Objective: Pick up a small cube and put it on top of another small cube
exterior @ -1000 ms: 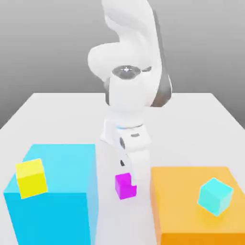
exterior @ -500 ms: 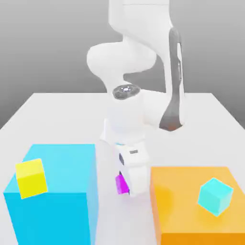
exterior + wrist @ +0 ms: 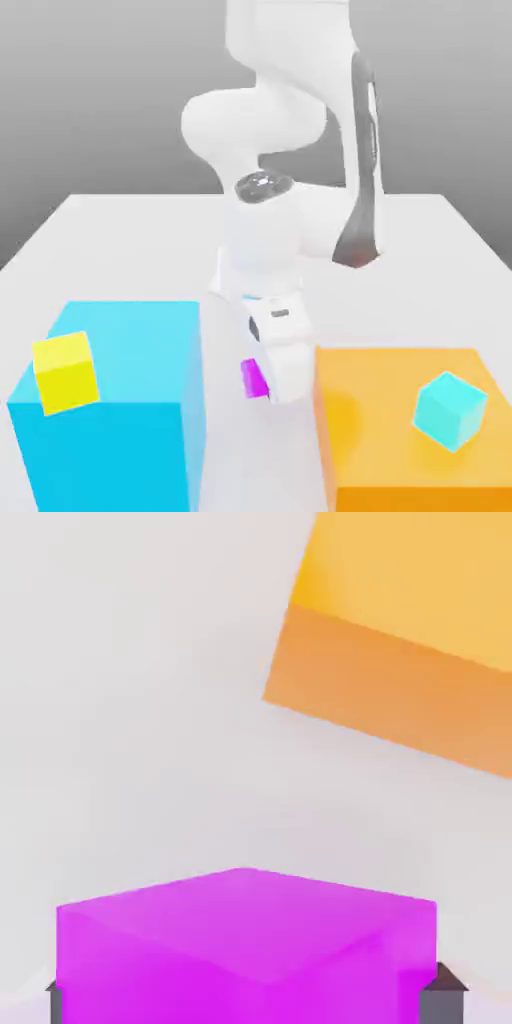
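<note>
The big cyan block (image 3: pixel 110 400) is taken as the landmark. On its near corner toward the exterior view's left, the small yellow cube (image 3: pixel 66 373) is seen, plain and tilted a little. Across a strip of white worktop (image 3: pixel 420 250), toward the exterior view's right, the orange block (image 3: pixel 400 440) is seen with a small cyan cube (image 3: pixel 450 411) on top. In the gap between the two blocks, the magenta cube (image 3: pixel 245 947) is clamped in the claw (image 3: pixel 262 385), bright, plain and glossy, its sides pressed by dark fingertips (image 3: pixel 442 990).
</note>
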`<state>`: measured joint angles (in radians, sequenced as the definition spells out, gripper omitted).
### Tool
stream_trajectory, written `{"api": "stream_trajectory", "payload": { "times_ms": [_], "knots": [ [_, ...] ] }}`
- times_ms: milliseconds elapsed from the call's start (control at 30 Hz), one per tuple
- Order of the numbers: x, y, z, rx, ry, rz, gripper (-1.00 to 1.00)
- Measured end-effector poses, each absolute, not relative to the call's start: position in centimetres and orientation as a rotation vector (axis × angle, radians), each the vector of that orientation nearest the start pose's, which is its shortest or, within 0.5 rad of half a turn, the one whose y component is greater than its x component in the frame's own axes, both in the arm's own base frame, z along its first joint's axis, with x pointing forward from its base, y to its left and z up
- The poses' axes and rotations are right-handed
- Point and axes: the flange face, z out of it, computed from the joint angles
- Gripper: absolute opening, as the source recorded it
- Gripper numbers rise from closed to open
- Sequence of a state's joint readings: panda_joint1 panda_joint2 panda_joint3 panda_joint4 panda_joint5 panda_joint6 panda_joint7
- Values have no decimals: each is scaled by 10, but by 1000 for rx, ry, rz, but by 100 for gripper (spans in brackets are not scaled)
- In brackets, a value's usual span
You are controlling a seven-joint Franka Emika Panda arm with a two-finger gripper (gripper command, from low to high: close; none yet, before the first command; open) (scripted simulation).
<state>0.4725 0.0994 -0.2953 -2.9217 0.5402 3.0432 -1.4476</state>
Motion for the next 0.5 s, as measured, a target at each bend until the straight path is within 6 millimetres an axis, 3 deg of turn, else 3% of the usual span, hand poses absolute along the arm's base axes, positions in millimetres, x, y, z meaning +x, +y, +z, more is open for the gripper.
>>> {"api": "stream_trajectory", "payload": {
  "times_ms": [267, 500],
  "knots": [
    [327, 11, 189, -2692, -1615, -89, -100],
    [322, 12, 198, -2685, -1635, -61, -100]
  ]
}}
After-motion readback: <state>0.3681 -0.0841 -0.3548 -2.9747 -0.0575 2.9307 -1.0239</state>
